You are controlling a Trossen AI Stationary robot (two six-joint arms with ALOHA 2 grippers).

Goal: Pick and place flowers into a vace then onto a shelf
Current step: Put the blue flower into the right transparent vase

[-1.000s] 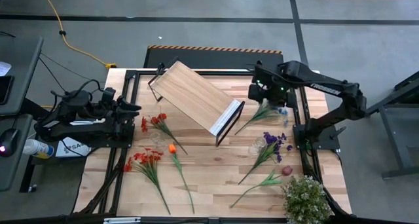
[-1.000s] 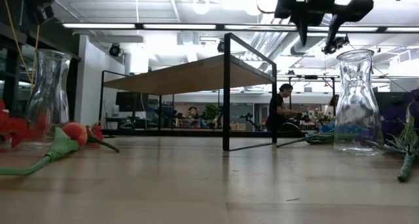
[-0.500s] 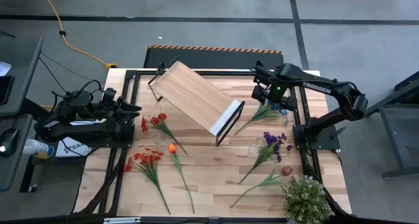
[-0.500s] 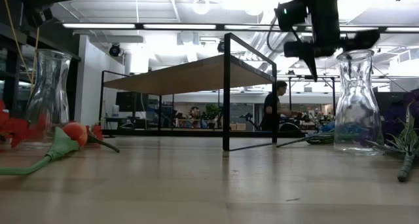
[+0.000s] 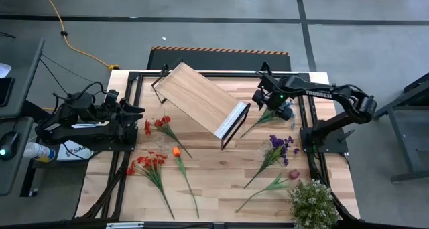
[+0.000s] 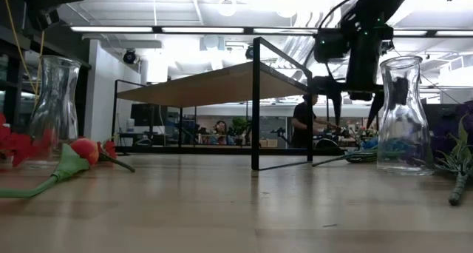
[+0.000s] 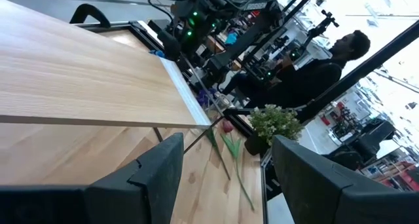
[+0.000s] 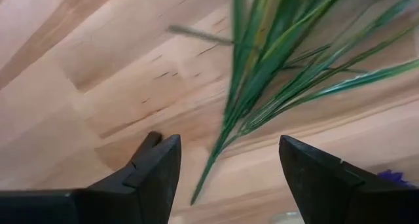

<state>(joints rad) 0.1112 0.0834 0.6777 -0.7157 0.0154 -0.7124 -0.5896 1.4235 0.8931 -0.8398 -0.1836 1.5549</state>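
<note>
My right gripper hangs open, fingers pointing down, over the green stem and leaves of the blue flower, without touching them. In its wrist view the leaves run between the two fingers. My left gripper waits open at the table's left edge. Red sprays, an orange tulip, purple blooms and a pink rose lie flat on the table. The shelf stands on its black legs. Clear vases stand upright.
A bushy green plant stands at the near right corner. Black frame rails run along both sides of the table. The shelf's end frame is just left of my right gripper. A person shows in the room beyond.
My right gripper has come down from high above the table toward the blue flower's stem, shifting slightly toward the table's near edge and turning at the wrist. Its fingers have stayed open. Nothing on the table has moved.
</note>
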